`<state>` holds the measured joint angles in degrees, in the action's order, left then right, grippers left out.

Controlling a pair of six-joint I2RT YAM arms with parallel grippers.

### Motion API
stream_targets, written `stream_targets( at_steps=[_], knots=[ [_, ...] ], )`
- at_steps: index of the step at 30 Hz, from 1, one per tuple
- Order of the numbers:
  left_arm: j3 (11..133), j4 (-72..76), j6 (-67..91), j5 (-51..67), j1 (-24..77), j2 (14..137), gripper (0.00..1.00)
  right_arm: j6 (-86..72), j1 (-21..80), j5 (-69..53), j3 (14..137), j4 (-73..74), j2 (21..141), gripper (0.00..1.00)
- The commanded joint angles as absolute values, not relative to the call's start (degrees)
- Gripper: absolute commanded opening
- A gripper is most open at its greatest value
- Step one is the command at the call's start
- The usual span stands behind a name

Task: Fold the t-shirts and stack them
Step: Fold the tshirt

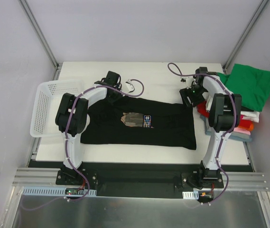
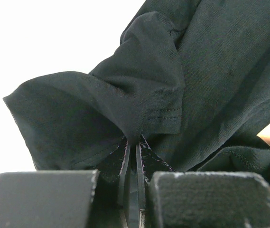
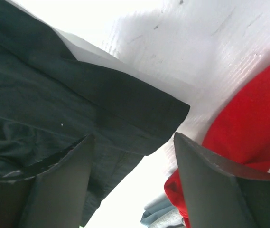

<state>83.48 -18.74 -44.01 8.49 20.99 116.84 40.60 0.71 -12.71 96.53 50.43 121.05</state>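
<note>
A black t-shirt [image 1: 139,126] with a rectangular chest print [image 1: 137,119] lies spread flat across the white table. My left gripper [image 1: 112,92] is at its far left corner, shut on a bunched fold of the black cloth [image 2: 139,95]; the pinch shows at the left gripper [image 2: 133,142]. At the shirt's far right corner, my right gripper [image 1: 190,97] stands open. In the right wrist view the shirt's hemmed corner [image 3: 139,114] lies between the spread jaws of the right gripper [image 3: 134,137]. Folded t-shirts are stacked at the right, green [image 1: 251,85] on top and red [image 3: 248,123] beside the fingers.
A white mesh basket [image 1: 49,109] stands at the table's left edge. The folded stack with pink [image 1: 245,127] and grey layers overhangs the table's right edge. Metal frame posts rise at the back corners.
</note>
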Motion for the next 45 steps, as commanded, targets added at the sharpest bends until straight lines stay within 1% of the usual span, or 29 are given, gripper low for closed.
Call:
stream_targets(
  at_steps=[1,4,12,17,18,20,21,22,23,30,37,45],
  knots=[
    [83.1,-19.4,-44.4,8.5,21.2,114.3,0.0,40.1,0.4,-15.6,99.9,52.8,121.7,0.64],
    [83.1,-19.4,-44.4,8.5,21.3,114.3,0.0,40.3,0.4,-16.3,100.5,53.2,122.3,0.58],
    [82.8,-19.4,-44.5,8.4,21.3,114.1,0.0,40.5,0.2,-16.8,101.0,53.9,123.3,0.55],
    [82.6,-19.4,-44.4,8.3,21.3,114.2,0.0,40.7,0.2,-17.1,101.4,53.8,124.1,0.43],
    [82.5,-19.4,-44.5,8.3,21.3,114.2,0.0,40.8,0.2,-17.1,101.6,53.9,124.2,0.36],
    [82.4,-19.4,-44.5,8.1,21.3,114.3,0.0,40.8,0.1,-17.1,101.6,53.9,124.5,0.27],
    [82.5,-19.4,-44.5,8.1,21.3,114.2,0.0,40.8,0.2,-17.1,101.7,54.1,124.5,0.12],
    [82.4,-19.4,-44.5,8.0,21.3,114.1,0.0,40.9,0.1,-16.9,101.7,54.0,124.5,0.04],
    [82.5,-19.5,-44.5,8.0,21.3,114.1,0.0,40.9,0.2,-16.7,101.7,54.1,124.4,0.01],
    [84.0,-19.4,-44.7,6.8,21.3,112.4,0.0,41.3,0.1,-16.4,100.8,55.0,121.9,0.01],
    [85.6,-19.5,-44.9,5.2,21.3,107.2,0.0,41.2,0.2,-17.1,99.8,56.2,116.9,0.01],
    [82.6,-19.9,-44.9,3.9,21.6,100.6,0.0,41.0,0.2,-17.1,97.2,57.5,111.8,0.01]
  ],
)
